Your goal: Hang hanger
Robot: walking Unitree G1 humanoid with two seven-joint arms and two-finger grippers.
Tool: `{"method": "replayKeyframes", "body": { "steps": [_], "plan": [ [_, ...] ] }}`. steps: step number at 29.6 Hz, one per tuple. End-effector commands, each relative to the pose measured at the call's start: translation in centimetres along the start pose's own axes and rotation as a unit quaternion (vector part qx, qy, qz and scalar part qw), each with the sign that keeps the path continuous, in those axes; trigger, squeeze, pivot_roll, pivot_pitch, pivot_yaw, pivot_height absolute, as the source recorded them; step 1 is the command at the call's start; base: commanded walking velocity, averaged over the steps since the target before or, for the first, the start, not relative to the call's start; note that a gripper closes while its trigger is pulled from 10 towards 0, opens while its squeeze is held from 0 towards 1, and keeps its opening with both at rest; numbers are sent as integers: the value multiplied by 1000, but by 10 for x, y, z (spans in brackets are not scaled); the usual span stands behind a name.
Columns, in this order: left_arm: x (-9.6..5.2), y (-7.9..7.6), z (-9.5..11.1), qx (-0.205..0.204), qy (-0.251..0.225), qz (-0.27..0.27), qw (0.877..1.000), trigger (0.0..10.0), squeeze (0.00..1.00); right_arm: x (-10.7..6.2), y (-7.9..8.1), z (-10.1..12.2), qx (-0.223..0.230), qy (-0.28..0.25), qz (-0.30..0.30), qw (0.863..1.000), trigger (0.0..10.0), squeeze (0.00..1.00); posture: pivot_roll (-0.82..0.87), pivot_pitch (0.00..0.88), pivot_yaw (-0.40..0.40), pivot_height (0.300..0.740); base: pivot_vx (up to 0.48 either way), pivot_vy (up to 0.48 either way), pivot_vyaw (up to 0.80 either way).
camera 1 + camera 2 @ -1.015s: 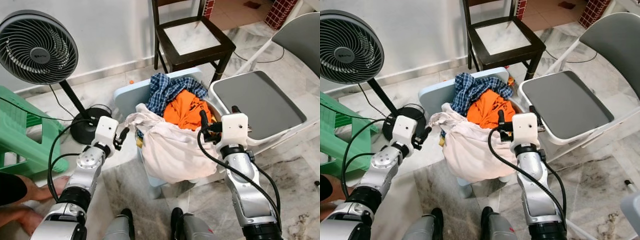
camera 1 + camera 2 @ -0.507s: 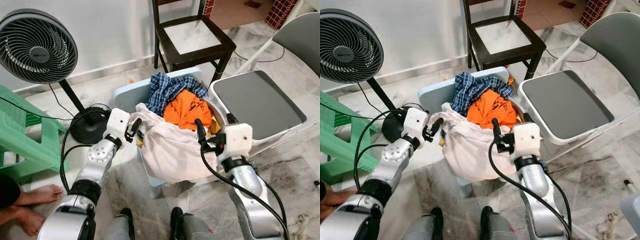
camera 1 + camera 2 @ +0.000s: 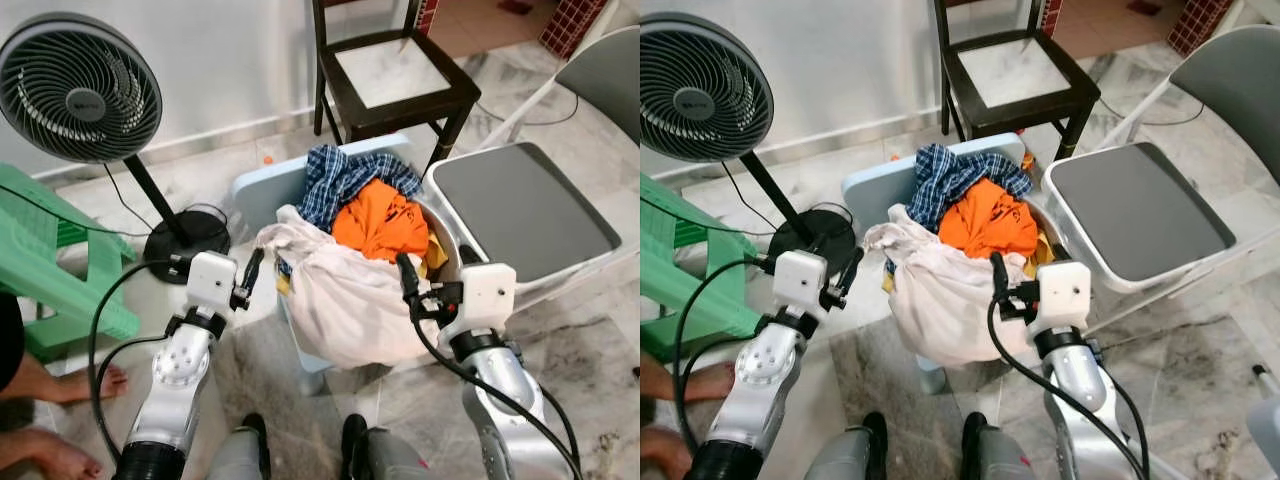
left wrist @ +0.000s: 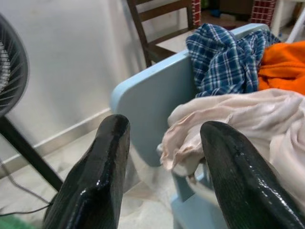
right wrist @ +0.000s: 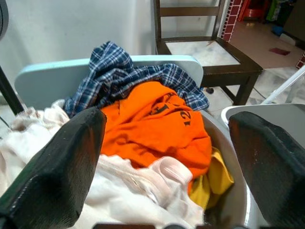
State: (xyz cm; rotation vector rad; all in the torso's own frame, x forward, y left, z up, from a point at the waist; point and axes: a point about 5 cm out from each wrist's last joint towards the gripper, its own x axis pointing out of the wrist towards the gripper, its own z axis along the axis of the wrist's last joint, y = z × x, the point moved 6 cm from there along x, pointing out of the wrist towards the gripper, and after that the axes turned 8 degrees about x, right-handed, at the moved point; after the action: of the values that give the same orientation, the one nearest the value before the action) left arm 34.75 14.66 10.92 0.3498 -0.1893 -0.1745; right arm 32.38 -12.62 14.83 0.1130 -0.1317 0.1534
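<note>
Your left gripper (image 3: 247, 278) hovers beside the cream cloth (image 3: 340, 290), fingers spread, gripping nothing | your right gripper (image 3: 408, 282) sits at the laundry pile's near right edge, fingers wide apart, empty | orange shirt (image 3: 385, 222) and blue plaid shirt (image 3: 345, 180) heaped on the pale blue chair (image 3: 262, 192) | hanger: you can't make one out.

In front of you, a heap of laundry fills a metal basin (image 5: 228, 157) on a pale blue chair (image 3: 265, 190). A cream cloth (image 3: 350, 300) spills over the near rim. A crumpled orange shirt (image 3: 380, 222) lies mid-heap, and a blue plaid shirt (image 3: 345, 178) drapes the chair back.
</note>
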Motion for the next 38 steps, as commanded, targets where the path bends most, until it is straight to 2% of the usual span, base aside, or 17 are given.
{"method": "replayKeyframes", "body": {
  "steps": [1,6,12,18,20,31,38],
  "plan": [
    [-6,2,-2,4,1,1,1000,10000,0,1,2,-11,7,17,-2,1000,10000,0,167,291,-23,740,0,0,0],
    [-5,10,0,-19,9,29,999,10000,0,10,8,-13,-4,23,24,999,10000,0,174,285,-34,740,0,0,0],
    [1,10,1,-29,13,33,999,10000,0,19,-3,-9,-11,19,19,1000,10000,0,181,268,-55,740,0,0,-238],
    [0,9,0,-37,24,34,998,10000,0,25,3,-6,-9,12,25,1000,10000,0,175,262,-48,740,0,0,-133],
    [0,8,0,-37,26,33,998,10000,0,26,4,-5,-9,9,26,1000,10000,0,175,263,-48,740,0,0,-800],
    [1,2,-2,-37,38,14,998,10000,0,27,6,-5,-14,3,24,1000,10000,0,162,278,-42,740,0,0,0],
    [-1,-1,-4,-43,41,13,998,10000,0,27,7,-7,-16,5,26,1000,10000,0,157,280,-50,740,281,233,0]
  ]
}}
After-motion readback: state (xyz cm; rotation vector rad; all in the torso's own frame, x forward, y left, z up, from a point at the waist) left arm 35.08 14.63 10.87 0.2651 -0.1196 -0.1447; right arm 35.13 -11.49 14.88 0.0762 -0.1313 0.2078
